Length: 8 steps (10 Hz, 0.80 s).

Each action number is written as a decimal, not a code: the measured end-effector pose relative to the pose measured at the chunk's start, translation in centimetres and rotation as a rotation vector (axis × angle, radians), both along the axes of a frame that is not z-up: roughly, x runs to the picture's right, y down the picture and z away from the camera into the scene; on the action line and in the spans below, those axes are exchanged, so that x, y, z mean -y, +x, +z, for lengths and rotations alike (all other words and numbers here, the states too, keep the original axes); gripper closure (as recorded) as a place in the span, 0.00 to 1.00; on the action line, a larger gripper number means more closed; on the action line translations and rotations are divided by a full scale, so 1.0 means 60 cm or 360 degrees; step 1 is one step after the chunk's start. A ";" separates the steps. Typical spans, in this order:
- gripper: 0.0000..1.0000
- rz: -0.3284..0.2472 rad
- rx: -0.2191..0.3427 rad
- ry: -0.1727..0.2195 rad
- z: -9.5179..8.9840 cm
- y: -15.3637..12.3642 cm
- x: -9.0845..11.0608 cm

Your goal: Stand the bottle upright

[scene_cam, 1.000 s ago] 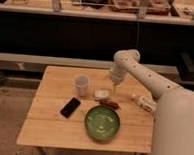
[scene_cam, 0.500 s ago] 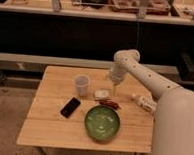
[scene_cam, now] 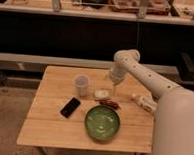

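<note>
Bench: rectangular top of pale wood planks with a matt grain; it carries every item within the arm's reach.
Phone: flat, glossy black slab lying askew left of centre. It looks like clutter, not part of the job.
Cup: translucent plastic with tapered walls, standing upright toward the back edge, left of centre.
Bowl: round, shallow and glazed green, sitting near the middle of the front edge.
Packet: small, pale and flat, at the bench's centre just behind the bowl. What it holds cannot be told.
Red item: short, dark and elongated, between the packet and the bowl's rim.
Arm: smooth white shell, bent at the elbow above the back edge.
End effector: points down over the centre-back of the bench, just beside the packet. It is spread and empty, probably ready for a grasp, and well apart from its target.
Bottle: slim whitish plastic with a pale yellowish label, lying on its side by the right edge. The round, smooth body would likely roll if nudged, and it is not yet upright.
</note>
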State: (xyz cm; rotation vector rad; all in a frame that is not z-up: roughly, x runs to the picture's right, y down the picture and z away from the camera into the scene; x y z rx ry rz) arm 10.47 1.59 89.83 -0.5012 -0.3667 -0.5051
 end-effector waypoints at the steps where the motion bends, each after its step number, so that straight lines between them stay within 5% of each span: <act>1: 0.33 -0.0033 0.0037 0.0027 -0.008 0.000 0.008; 3: 0.33 -0.0164 0.0145 0.0089 -0.032 0.002 0.025; 5: 0.33 -0.0416 0.0378 0.0095 -0.088 -0.002 0.023; 8: 0.33 -0.0636 0.0720 0.0100 -0.190 0.004 0.034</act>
